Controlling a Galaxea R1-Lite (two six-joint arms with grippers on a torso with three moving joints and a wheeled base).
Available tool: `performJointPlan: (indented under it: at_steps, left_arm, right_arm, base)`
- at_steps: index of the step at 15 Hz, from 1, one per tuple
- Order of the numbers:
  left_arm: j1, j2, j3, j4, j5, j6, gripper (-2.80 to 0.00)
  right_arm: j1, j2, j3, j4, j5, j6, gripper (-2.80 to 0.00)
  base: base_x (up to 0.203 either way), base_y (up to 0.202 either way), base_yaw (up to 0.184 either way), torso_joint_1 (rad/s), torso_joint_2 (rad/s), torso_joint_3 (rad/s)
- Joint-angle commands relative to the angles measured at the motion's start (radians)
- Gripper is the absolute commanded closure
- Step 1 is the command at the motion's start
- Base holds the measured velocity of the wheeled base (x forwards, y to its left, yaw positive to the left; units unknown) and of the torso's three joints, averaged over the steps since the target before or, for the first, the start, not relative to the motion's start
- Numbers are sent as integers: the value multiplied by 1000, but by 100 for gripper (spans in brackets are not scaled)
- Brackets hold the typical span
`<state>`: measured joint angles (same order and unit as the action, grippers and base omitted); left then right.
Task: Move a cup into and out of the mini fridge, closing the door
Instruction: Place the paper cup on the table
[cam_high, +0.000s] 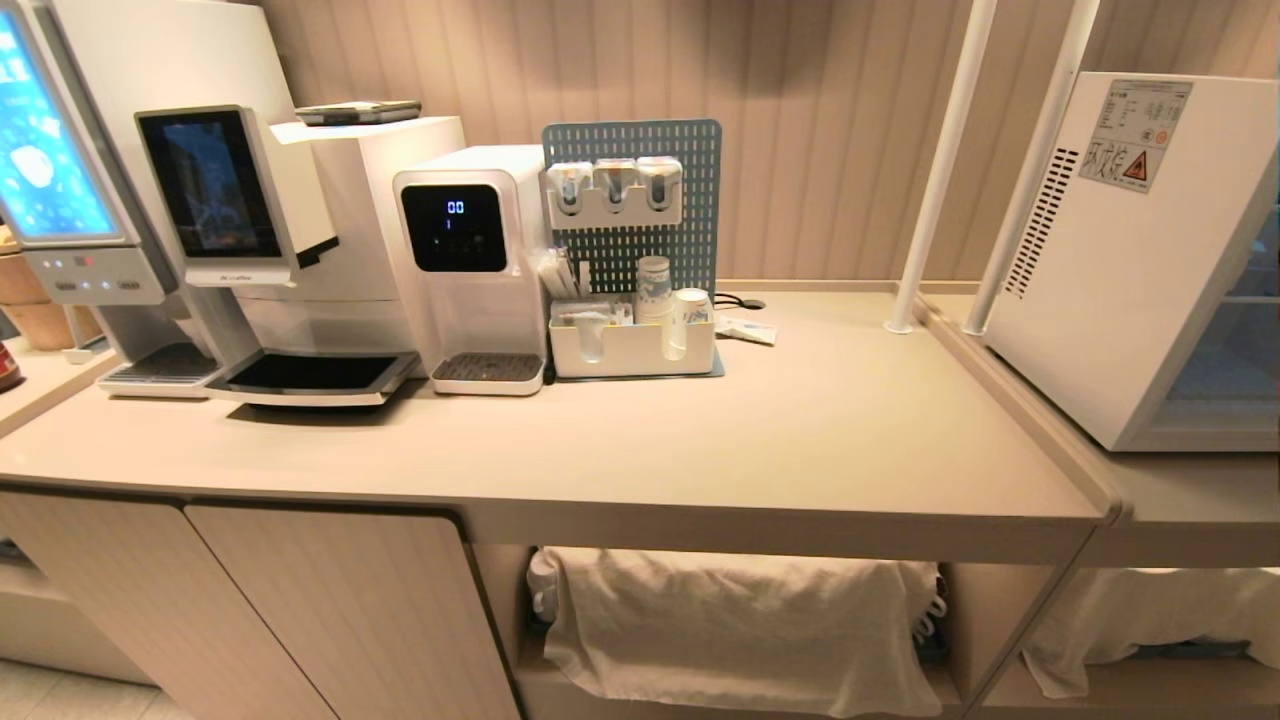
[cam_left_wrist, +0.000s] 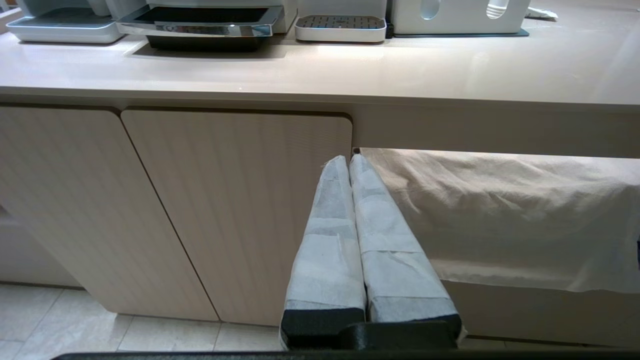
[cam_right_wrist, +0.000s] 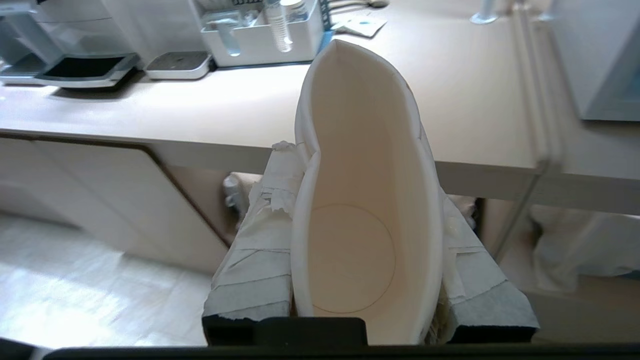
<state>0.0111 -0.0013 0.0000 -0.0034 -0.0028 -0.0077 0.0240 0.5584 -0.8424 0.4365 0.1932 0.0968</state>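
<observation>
My right claw: it pinches the cup between its two taped fingers, and the rim is squeezed to an oval.
Cup place: in my grip, before the counter edge.
My left claw: pressed together, empty, low before the cabinet door.
Mini fridge: at the far right on the counter.

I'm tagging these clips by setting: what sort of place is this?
Probably an office pantry or self-serve drinks corner: a coffee machine, a water dispenser and stacked paper cups line the counter, with a mini fridge alongside.
</observation>
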Motion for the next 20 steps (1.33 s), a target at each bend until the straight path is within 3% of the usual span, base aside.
performJointPlan:
  at_steps: [1, 5, 9, 13, 17, 20]
  left_arm:
    - [1, 1, 0, -1, 0, 0, 0]
    - [1, 1, 0, -1, 0, 0, 0]
    - [0, 1, 0, -1, 0, 0, 0]
    - [1, 1, 0, -1, 0, 0, 0]
    - [1, 1, 0, -1, 0, 0, 0]
    - [0, 1, 0, -1, 0, 0, 0]
  right_arm:
    - [12, 393, -223, 43, 21, 26, 0]
    - [82, 837, -487, 137, 62, 59, 0]
    - [140, 1129, -603, 65, 108, 52, 0]
    - [146, 1367, -693, -138, 136, -9, 0]
    - [133, 1559, -754, -373, 134, -220, 0]
    - [130, 1667, -788, -596, 133, -251, 0]
  base:
    - [0, 0, 0, 0, 0, 0]
    - [0, 0, 0, 0, 0, 0]
    - [0, 0, 0, 0, 0, 0]
    - [0, 0, 0, 0, 0, 0]
    - [0, 0, 0, 0, 0, 0]
    - [0, 0, 0, 0, 0, 0]
